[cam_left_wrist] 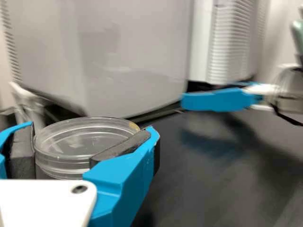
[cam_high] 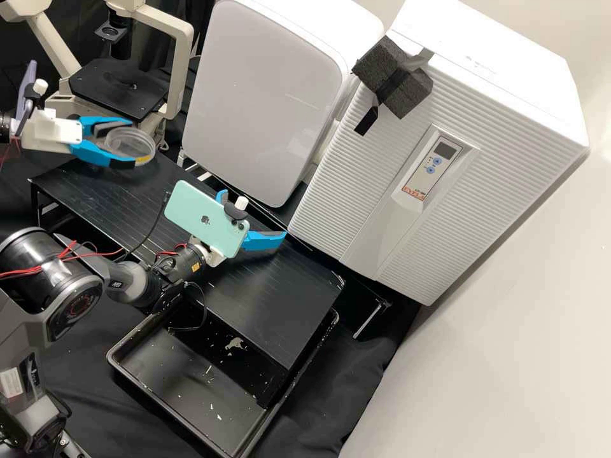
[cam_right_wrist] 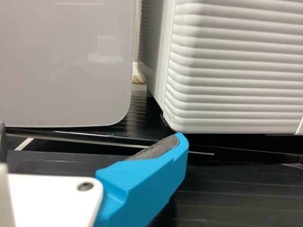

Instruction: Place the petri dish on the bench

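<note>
Petri dish (cam_left_wrist: 78, 139) held roughly level by the left gripper (cam_high: 132, 144), near the bench's (cam_high: 273, 318) back left corner; right gripper (cam_high: 253, 213) open, empty, farther off. Next move judged downward.

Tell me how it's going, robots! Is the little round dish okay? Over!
Left gripper: jaws closed on petri dish. Dish: held, not set down yet. Right gripper: open, empty. Possible snag: microscope close by. Over.
</note>
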Robot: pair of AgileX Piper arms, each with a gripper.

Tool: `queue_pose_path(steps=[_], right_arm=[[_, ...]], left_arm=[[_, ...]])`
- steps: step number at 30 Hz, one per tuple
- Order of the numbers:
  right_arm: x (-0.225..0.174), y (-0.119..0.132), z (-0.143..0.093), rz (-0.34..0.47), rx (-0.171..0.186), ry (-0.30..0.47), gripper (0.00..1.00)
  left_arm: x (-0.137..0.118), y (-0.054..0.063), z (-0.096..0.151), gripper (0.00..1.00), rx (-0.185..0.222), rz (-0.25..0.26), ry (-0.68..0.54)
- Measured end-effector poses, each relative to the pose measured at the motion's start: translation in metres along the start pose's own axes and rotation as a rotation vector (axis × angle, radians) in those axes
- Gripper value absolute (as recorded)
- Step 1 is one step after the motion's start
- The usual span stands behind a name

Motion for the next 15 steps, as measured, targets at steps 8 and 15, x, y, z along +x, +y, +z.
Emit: queue_pose_path(steps=[8, 15], right_arm=[[0.000, 0.000, 0.000, 0.000, 0.000, 0.000, 1.00], [0.000, 0.000, 0.000, 0.000, 0.000, 0.000, 1.00]], left_arm=[[0.025, -0.007, 0.031, 0.00, 0.050, -0.066, -0.176], [0.048, -0.006, 0.054, 0.00, 0.078, -0.090, -0.282]])
